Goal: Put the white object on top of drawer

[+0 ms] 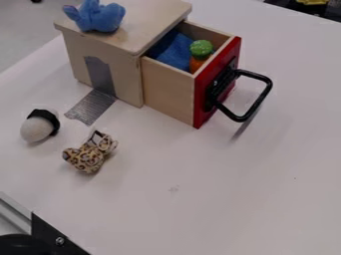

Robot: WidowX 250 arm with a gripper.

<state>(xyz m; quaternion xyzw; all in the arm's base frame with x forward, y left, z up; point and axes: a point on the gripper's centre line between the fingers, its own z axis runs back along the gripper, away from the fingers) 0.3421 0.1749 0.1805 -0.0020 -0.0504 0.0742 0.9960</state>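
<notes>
I can't tell the tool's spread. An off-centre pinch could roll the rounded white-and-black plush toy (pixel 35 129); crowding could topple the blue plush animal (pixel 103 18).

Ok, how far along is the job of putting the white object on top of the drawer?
The placing is not done: the rounded white object with a black band lies on the pale tabletop, apart from the wooden drawer unit, and nothing is gripping it. Left to do: lift it and set it on the unit's top, where a blue plush toy already sits.
</notes>
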